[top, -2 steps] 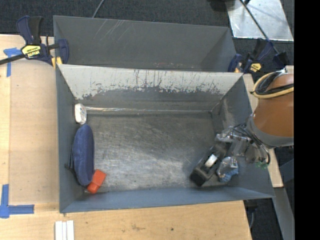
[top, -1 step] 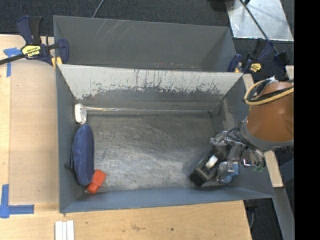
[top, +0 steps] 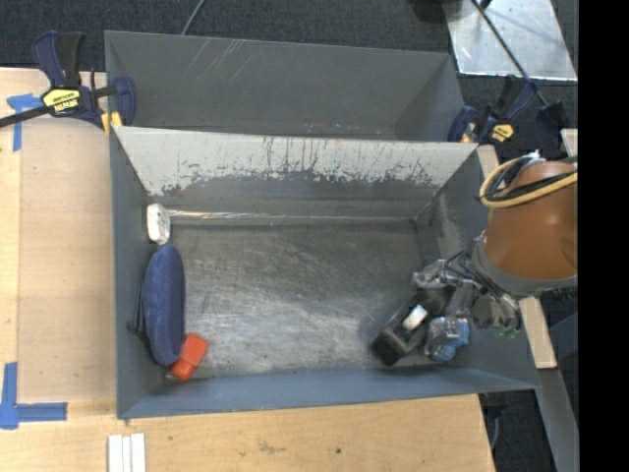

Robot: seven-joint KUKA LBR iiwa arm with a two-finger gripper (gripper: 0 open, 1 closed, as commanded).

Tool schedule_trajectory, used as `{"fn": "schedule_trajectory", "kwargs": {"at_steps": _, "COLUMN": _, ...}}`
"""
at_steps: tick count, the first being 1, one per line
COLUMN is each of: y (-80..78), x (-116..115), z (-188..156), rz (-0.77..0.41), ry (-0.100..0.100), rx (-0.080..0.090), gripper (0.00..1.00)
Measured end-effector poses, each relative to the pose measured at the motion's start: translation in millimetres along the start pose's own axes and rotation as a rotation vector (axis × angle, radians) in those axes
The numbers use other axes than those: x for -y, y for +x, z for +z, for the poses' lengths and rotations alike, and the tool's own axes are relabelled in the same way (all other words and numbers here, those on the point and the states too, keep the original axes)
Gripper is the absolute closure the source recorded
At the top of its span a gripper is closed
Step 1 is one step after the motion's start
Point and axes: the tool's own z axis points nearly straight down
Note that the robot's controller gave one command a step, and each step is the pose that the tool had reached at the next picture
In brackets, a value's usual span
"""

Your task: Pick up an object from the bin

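Gripper (top: 439, 324) hung low beside black block (top: 400, 334); open or closed, I could not tell. It probably needed centring on block before closing.

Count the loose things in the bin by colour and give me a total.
white block, far left corner: 1
blue pouch, left wall: 1
orange piece, at the pouch's near end: 1
black block, white label, beside the gripper: 1
blue bit, under the gripper: 1, if it is not part of the robot
Total: 5, or 4 without the blue bit
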Motion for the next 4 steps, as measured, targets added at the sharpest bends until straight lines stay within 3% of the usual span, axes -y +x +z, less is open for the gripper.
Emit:
{"fn": "schedule_trajectory", "kwargs": {"at_steps": 1, "y": 3.5, "x": -1.0, "z": -119.6, "rz": -0.157, "ry": -0.008, "rx": 0.007, "gripper": 1.0}}
{"fn": "schedule_trajectory", "kwargs": {"at_steps": 2, "y": 5.1, "x": -1.3, "z": -115.6, "rz": -0.156, "ry": -0.01, "rx": -0.001, "gripper": 0.0}}
{"fn": "schedule_trajectory", "kwargs": {"at_steps": 3, "y": -11.7, "x": -25.6, "z": 7.4, "rz": -0.548, "ry": -0.011, "rx": 0.007, "gripper": 0.0}}
{"fn": "schedule_trajectory", "kwargs": {"at_steps": 4, "y": -10.6, "x": -25.8, "z": 7.5, "rz": -0.55, "ry": -0.013, "rx": -0.002, "gripper": 1.0}}
